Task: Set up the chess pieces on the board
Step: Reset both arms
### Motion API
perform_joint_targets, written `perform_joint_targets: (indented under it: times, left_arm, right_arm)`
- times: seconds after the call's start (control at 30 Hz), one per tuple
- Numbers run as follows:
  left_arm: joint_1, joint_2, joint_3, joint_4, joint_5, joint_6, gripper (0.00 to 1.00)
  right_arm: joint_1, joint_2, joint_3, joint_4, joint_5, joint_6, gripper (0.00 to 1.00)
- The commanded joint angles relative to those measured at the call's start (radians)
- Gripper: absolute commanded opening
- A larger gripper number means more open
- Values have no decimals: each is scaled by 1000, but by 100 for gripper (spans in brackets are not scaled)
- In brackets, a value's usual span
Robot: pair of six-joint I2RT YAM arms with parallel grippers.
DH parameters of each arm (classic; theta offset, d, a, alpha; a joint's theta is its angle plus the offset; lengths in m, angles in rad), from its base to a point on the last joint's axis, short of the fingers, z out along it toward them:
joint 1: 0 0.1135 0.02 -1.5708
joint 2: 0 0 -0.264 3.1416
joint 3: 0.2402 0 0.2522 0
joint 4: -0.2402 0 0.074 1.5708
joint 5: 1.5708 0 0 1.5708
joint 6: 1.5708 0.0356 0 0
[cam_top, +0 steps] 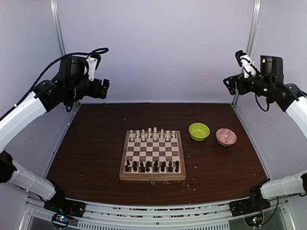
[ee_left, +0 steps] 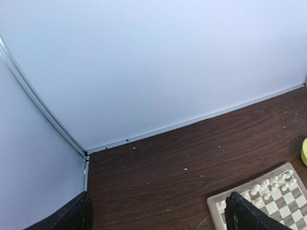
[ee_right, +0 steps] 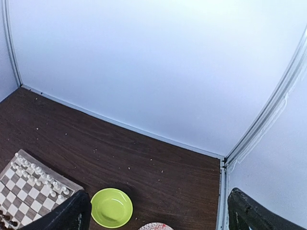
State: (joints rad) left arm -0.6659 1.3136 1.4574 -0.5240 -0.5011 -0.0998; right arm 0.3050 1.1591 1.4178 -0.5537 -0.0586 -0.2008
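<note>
Left end effector (ee_left: 158,218) and right end effector (ee_right: 156,215) stand open, empty. Pieces (cam_top: 152,166) look light and tippy; pinch mid-stem.

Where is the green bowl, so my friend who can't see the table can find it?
Start at the dark brown table and find the checkered chessboard in its middle. Just beyond the board's far right corner sit two small bowls side by side. The green bowl is the one nearer the board, plain bright lime, while its neighbour is red with a pattern.

Pieces (cam_top: 149,132) on board (cam_top: 152,151); bowls (cam_top: 199,131) to R
</note>
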Motion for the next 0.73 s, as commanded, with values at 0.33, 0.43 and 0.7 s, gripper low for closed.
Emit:
perform_joint_targets:
  times: [0.33, 0.43, 0.7]
  left_arm:
    - [26, -28, -227, 215, -155, 50, 98]
    - [26, -33, -221, 215, -156, 48, 98]
    - [25, -48, -244, 224, -137, 47, 98]
  right_arm:
    - [-14, -33, -211, 159, -49, 137, 100]
    - [-15, -19, -199, 151, -66, 131, 99]
    - [-15, 2, -200, 121, -189, 84, 100]
